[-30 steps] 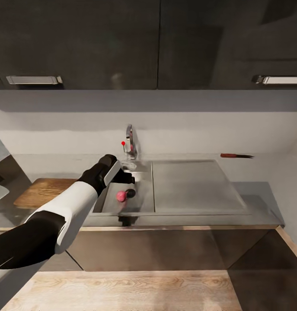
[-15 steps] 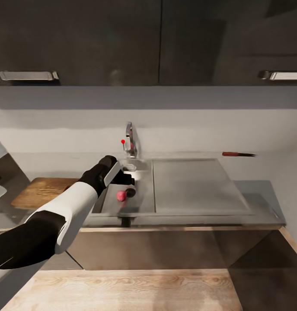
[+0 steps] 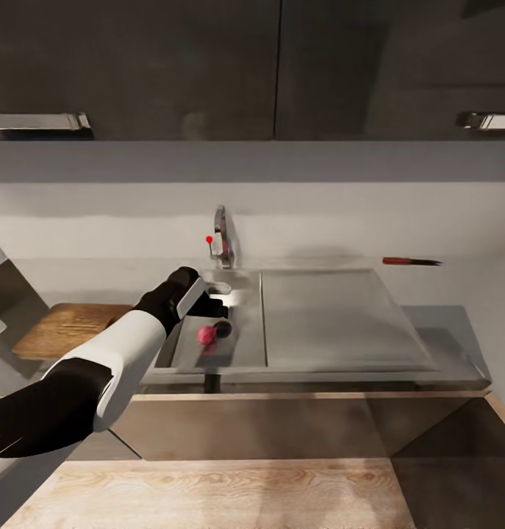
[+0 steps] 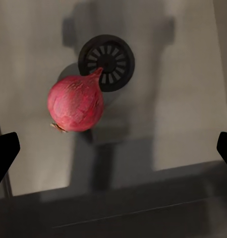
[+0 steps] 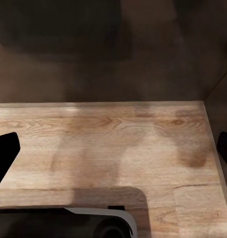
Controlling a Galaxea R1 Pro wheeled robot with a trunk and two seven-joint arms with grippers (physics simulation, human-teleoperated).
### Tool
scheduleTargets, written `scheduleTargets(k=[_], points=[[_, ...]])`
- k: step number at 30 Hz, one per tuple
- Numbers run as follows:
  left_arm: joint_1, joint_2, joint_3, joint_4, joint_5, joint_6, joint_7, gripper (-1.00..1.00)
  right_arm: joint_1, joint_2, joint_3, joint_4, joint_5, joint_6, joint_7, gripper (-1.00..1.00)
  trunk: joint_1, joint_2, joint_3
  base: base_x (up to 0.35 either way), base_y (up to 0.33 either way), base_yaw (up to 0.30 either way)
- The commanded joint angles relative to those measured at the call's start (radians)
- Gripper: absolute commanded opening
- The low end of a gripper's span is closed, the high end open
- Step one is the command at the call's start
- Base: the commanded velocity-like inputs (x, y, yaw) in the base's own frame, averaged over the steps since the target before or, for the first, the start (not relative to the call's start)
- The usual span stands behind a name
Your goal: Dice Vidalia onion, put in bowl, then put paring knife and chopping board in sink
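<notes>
Grey countertop [image 3: 443, 323] under dark cabinets [image 3: 134, 66]. Onion [image 3: 206, 335] lies in sink [image 3: 237, 353] beside drain [image 4: 106, 62]. Left gripper [image 4: 113, 148] spread wide above it, empty. Right gripper [image 5: 113, 148] spread, over wooden floor [image 5: 113, 144].

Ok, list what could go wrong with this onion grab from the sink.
1. The Vidalia onion is round and lies off-centre between the open left gripper fingertips, so closing may nudge it into a roll.
2. Its tip rests at the drain, so a low approach could catch a finger on the sink floor.
3. The tap stands close behind the left arm, so a lift could clip it.
</notes>
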Motion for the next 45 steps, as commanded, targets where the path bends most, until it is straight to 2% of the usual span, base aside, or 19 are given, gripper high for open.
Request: scheduleTargets(k=[1, 21, 28, 45], points=[[-0.001, 0.001, -0.007, 0.000, 0.011, 0.003, 0.009, 1.00, 0.000, 0.002, -0.008, -0.002, 0.007, -0.002, 0.007, 1.00, 0.001, -0.002, -0.003, 0.002, 0.000, 0.000], [0.000, 0.001, -0.007, 0.030, 0.012, 0.004, 0.009, 1.00, 0.000, -0.001, -0.010, -0.002, 0.007, -0.003, 0.008, 1.00, 0.001, -0.002, -0.031, 0.048, 0.000, 0.000], [0.036, 0.001, -0.007, 0.039, 0.012, 0.005, 0.009, 1.00, 0.000, 0.000, -0.010, -0.002, 0.007, -0.003, 0.008, 1.00, 0.001, -0.002, -0.041, 0.000, 0.000, 0.000], [0.040, 0.004, -0.007, 0.039, 0.013, 0.004, 0.009, 1.00, 0.000, 0.002, -0.010, -0.002, 0.007, -0.003, 0.007, 1.00, 0.001, -0.002, -0.065, 0.054, 0.038, 0.000]])
